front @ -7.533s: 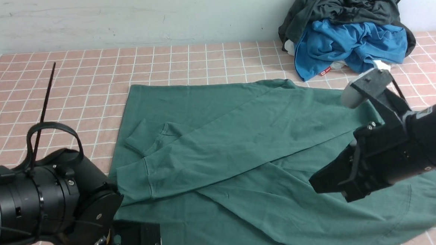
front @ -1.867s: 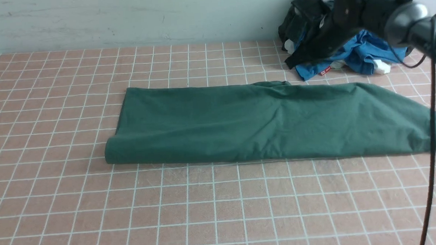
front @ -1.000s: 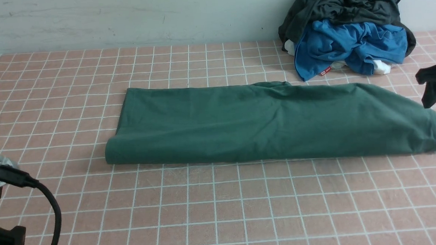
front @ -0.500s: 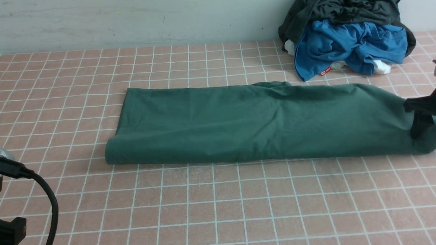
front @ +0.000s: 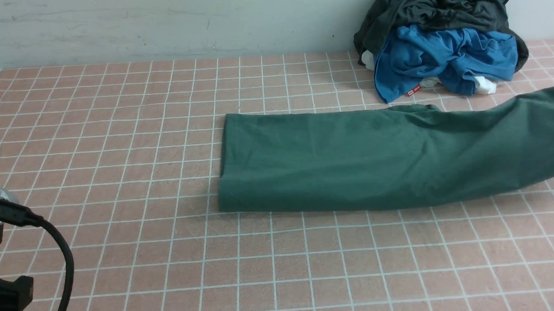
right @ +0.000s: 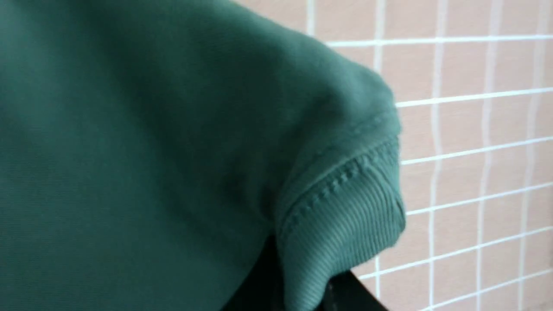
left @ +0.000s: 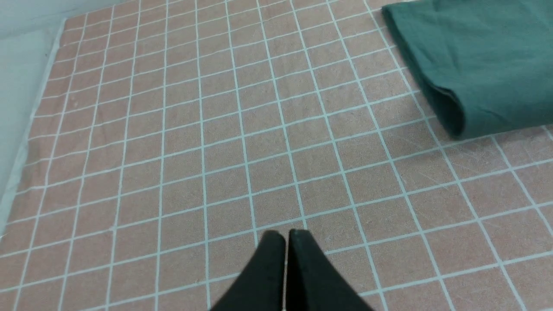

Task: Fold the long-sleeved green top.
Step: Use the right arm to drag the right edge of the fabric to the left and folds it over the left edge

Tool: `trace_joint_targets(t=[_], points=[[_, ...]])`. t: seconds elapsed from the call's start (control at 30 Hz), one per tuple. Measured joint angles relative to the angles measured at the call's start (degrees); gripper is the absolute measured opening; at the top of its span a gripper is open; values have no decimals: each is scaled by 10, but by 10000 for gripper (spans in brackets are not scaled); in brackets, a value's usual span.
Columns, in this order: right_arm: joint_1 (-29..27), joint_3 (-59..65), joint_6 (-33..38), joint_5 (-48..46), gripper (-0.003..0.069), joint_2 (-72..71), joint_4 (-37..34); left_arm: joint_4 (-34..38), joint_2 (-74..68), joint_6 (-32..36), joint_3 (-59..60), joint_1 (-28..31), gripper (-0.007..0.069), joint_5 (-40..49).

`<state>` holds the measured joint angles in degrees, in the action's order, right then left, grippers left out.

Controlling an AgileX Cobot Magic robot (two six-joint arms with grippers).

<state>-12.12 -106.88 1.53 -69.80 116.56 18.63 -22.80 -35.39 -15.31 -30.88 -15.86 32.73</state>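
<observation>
The dark forest-green cotton long-sleeved top [front: 353,165] lies as a long folded band on the pink white-gridded bench [front: 114,135]. It runs from the centre of the front view out toward 3 o'clock, where its end rises off the surface and leaves the frame. That lift comes from the right end effector [right: 302,298], whose dark fingers pinch the ribbed band [right: 345,229] at that end. Gripping the narrow end looks like preparation for carrying it over toward 9 o'clock to halve the band. The left end effector [left: 285,237] is pressed together on nothing, raised at 8 o'clock over bare tiles, probably parked out of the fold's path. The bright blue garment [front: 442,56] and dark charcoal-grey garment [front: 435,0] sit heaped at 1 o'clock, near the top's far edge
</observation>
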Motion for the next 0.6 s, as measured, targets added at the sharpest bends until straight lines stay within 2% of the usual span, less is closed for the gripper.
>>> trace_joint_targets(t=[0.17, 0.27, 0.5, 0.53, 0.6], points=[[64, -23, -8, -3, 22, -29, -88, 0, 0, 0, 0, 0, -3, -2], [145, -23, -9, 27, 22, -25, -161, 0, 0, 0, 1, 0, -3, -2], [321, -22, -6, 206, 22, 14, -306, 0, 0, -1, 1, 0, -3, -4], [325, -22, -6, 206, 22, 16, -309, 0, 0, -1, 1, 0, -3, -4], [374, -22, 7, 255, 22, 48, -333, 0, 0, -2, 1, 0, -3, -4]])
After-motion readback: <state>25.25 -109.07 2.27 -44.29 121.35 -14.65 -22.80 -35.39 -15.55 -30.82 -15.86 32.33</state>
